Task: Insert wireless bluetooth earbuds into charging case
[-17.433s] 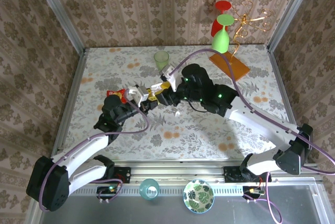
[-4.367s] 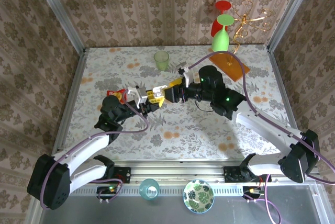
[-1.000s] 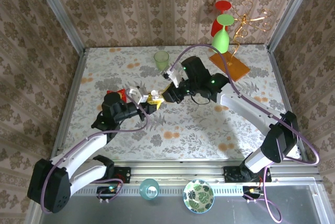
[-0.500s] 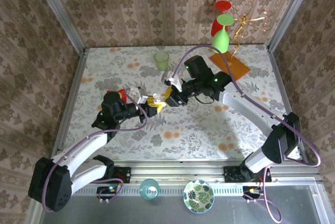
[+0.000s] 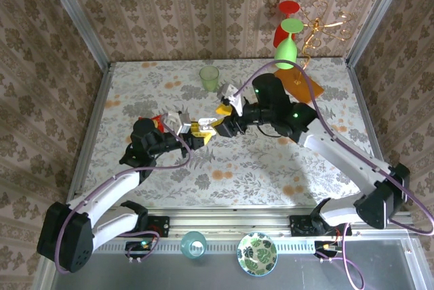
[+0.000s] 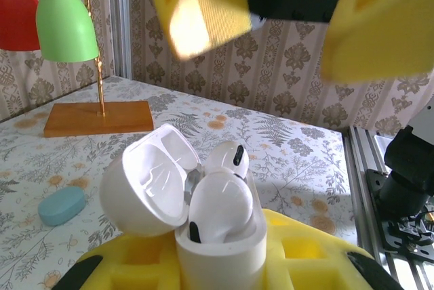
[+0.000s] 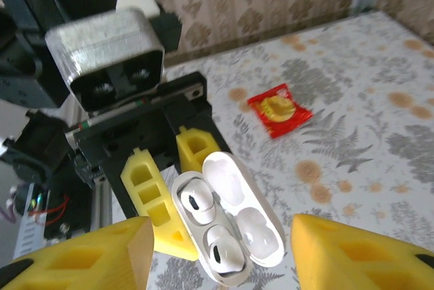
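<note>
Checking the left wrist view: charging case [image 6: 218,253] stands upright, base clamped tight between the left fingers [image 6: 305,256], lid hinged open, both earbuds [image 6: 220,202] seated in their wells. That view also gives a light blue disc [image 6: 61,205] on the bench [image 6: 285,161]. The right wrist view adds a red packet [image 7: 279,110] lying beyond the case. The top view adds a green cup [image 5: 209,77] further back. Right fingers [image 7: 74,256] spread wide, holding nothing, clear of the case, one to each side of it.
</note>
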